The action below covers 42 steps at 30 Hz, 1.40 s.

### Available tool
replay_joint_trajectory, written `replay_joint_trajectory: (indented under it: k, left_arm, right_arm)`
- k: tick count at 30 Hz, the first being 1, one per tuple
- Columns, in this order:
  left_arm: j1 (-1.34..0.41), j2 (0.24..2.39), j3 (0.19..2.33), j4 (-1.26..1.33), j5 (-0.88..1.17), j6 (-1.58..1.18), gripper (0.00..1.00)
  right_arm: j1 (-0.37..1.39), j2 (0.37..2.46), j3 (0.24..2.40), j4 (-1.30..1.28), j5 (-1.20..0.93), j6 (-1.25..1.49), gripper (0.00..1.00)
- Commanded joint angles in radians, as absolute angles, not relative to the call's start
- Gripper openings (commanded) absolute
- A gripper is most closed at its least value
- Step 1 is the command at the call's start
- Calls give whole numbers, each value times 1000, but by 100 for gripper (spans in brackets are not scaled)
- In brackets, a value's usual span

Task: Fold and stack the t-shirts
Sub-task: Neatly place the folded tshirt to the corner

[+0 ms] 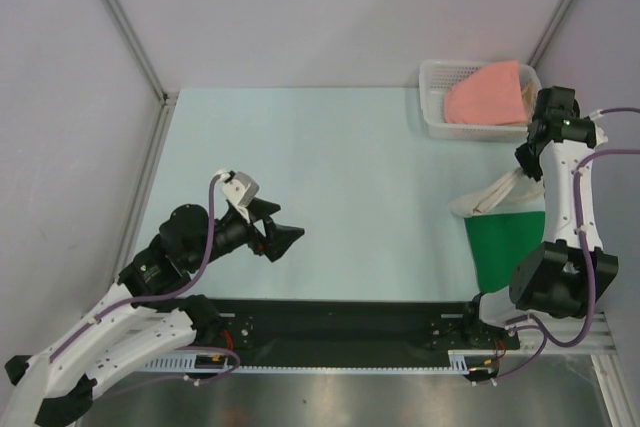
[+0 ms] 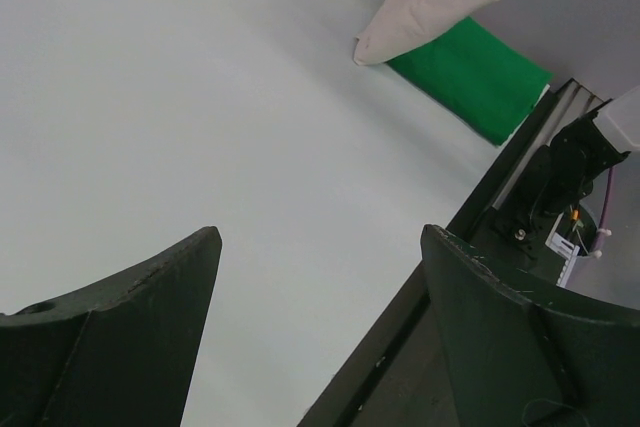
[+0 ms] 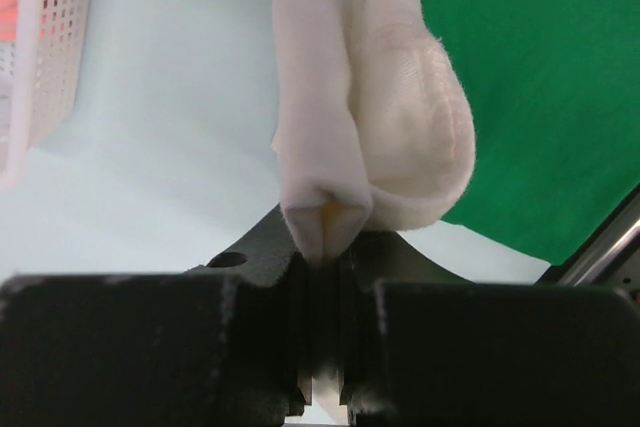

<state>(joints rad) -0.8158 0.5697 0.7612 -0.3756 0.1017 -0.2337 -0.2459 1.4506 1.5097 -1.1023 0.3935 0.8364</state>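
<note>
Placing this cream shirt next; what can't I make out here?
- Top view: right arm hides dark green cotton t-shirt's right side and right claw.
- Right wrist view: cream-white cotton t-shirt's far end cut by top edge.
- Top view: white lattice plastic basket hides salmon-pink cotton t-shirt's underside.

Fuzzy cream cloth t-shirt (image 3: 410, 117), matt green cloth t-shirt (image 3: 540, 97), perforated white plastic basket (image 3: 45, 57), smooth matt tabletop (image 2: 180, 107)

left end effector (image 1: 281, 226) gaping wide, right end effector (image 3: 325, 272) pinched tight, right arm reared upright
</note>
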Motion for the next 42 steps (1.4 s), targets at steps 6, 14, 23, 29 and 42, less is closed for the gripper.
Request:
replay_joint_trajectory:
  k: [6, 14, 23, 29, 42]
  left_arm:
    - [-819, 577, 790, -359, 130, -218, 87]
    - [-819, 574, 775, -356, 135, -227, 88]
    - [-818, 580, 770, -336, 144, -242, 88]
    - [-818, 578, 764, -334, 147, -244, 88]
    - [-818, 571, 758, -337, 150, -238, 88]
  right_arm:
    - [-310, 1459, 1552, -1114, 396, 792, 0]
    - [-393, 1445, 1586, -1126, 307, 721, 0]
    - [-426, 1434, 1629, -1152, 248, 706, 0]
    - [-454, 1431, 1635, -1167, 229, 683, 0]
    - [-529, 1391, 1556, -1149, 183, 664, 0]
